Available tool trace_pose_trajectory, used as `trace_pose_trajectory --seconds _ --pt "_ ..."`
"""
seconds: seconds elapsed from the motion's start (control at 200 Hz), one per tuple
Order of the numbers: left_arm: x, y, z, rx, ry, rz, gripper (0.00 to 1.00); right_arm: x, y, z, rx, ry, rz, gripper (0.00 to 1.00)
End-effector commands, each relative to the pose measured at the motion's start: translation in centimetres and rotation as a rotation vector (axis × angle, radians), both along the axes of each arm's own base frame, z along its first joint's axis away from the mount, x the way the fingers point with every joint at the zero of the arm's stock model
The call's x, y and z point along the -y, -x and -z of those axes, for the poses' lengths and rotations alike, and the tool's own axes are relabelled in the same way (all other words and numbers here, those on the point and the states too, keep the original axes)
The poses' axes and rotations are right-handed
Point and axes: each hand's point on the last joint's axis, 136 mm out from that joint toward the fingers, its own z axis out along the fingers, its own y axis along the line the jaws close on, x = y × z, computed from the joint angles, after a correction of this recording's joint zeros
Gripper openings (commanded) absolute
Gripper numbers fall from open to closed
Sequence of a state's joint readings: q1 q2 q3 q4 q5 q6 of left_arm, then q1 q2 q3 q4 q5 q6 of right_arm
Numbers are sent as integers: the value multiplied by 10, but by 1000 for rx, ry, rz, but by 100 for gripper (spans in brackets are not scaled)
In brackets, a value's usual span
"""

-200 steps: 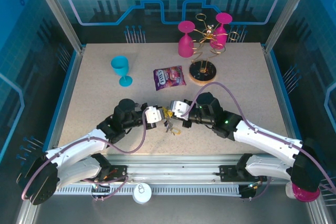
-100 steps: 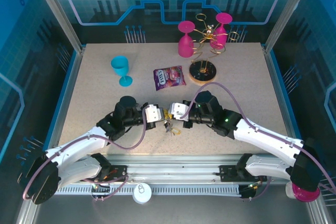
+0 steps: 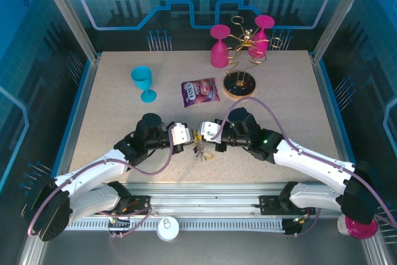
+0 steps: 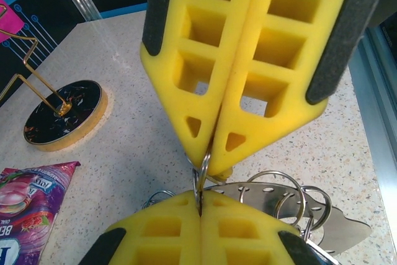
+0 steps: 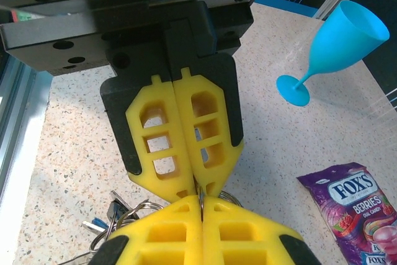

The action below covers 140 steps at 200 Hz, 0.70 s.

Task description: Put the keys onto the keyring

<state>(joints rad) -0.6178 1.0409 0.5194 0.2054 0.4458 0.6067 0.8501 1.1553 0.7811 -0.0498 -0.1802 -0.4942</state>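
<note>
My left gripper [image 3: 193,135] and right gripper [image 3: 203,133] meet tip to tip over the near middle of the table. Both are shut on the same thin grey wire keyring [image 4: 200,181], seen edge-on between the yellow pads. In the left wrist view my own left gripper [image 4: 201,206] is at the bottom, with the right gripper [image 4: 214,159] above it. The right wrist view has the right gripper [image 5: 201,202] pinching the keyring [image 5: 200,192] opposite the left gripper [image 5: 197,181]. The keys [image 3: 200,150] hang in a bunch below the tips, with more rings and a holed metal plate [image 4: 260,193]. A tag [image 5: 96,223] hangs in the bunch.
A purple snack packet [image 3: 200,91] lies just beyond the grippers. A blue goblet [image 3: 144,82] stands at the back left. A round wooden base [image 3: 240,85] carries a gold wire rack with pink glasses [image 3: 218,44] at the back. The table's front rail [image 3: 205,187] is close in front of the bunch.
Both grippers, still joined at the tips, have stayed practically in place together with the key bunch. Neither grip has changed.
</note>
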Motion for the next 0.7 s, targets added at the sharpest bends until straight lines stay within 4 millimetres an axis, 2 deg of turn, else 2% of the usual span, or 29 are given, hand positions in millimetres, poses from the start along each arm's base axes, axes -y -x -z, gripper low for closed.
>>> trace_pose_trajectory --seconds 0.0,0.285,0.54,0.695 --pt "19 22 -45 77 122 170 0 -2 -16 -9 36 -2 69 0" --pt "18 20 -47 112 124 155 0 4 -37 -14 35 -28 219 0" --pt "18 19 -41 133 88 148 0 -3 -35 -29 -6 -135 228 0" --pt "17 17 -38 191 60 127 0 -1 -38 -34 -29 -164 263 0"
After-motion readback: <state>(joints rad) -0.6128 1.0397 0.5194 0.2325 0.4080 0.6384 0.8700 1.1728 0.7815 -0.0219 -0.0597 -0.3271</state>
